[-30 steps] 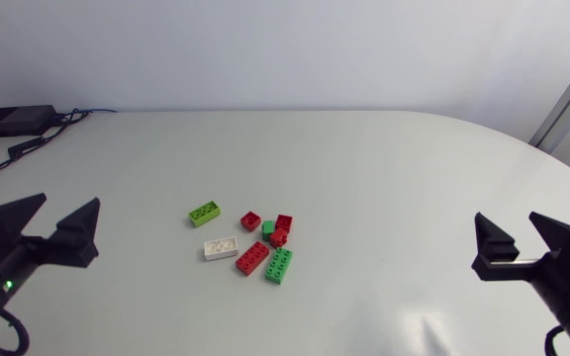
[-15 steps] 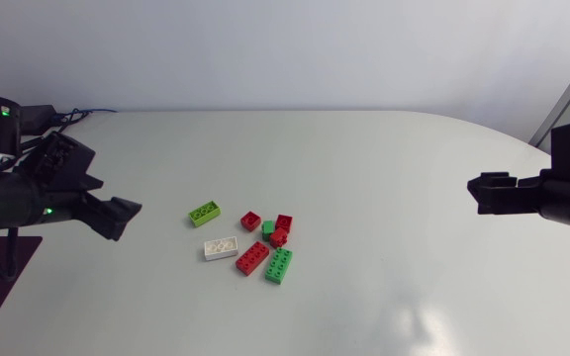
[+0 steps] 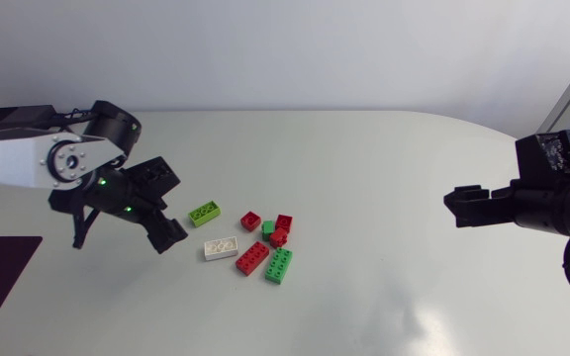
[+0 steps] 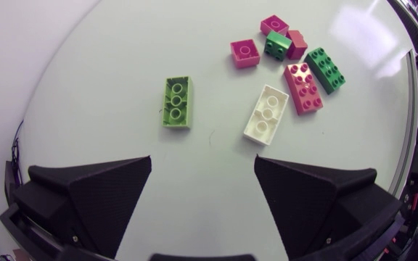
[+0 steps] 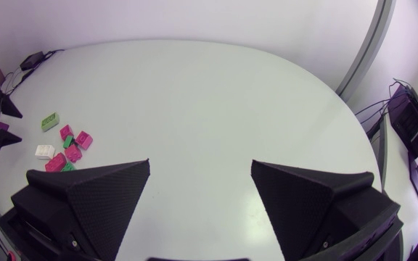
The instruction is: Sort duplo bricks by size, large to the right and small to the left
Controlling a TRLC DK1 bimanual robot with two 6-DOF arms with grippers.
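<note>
1. All the plastic Duplo bricks lie in one loose cluster on the white oval table (image 3: 384,178), a little to the left of its middle. Nothing has been sorted yet, and both end zones are bare of bricks.
2. The long ones are a lime-green brick (image 4: 175,102), which sits apart on the cluster's left fringe, a white brick (image 4: 266,112), a red long brick (image 4: 303,88) and a dark green long brick (image 4: 325,69). The last two lie side by side and are touching, or nearly so.
3. The small ones are a red square brick (image 4: 244,53), a green square brick (image 4: 275,45) and two more red small bricks (image 3: 282,229). These are bunched tightly, which I judge will make them awkward to pick cleanly.
4. My left gripper (image 4: 202,163) hovers over the table on the cluster's left side. Its fingers are spread wide and hold nothing. The lime-green and white bricks lie just ahead of them, not between them. I read this as lining up on an outlying brick because it offers free sides.
5. My right gripper (image 5: 200,162) hangs near the table's right edge, well apart from the bricks. Its jaws are wide and empty. It is probably parked there so that it can take the large bricks.
</note>
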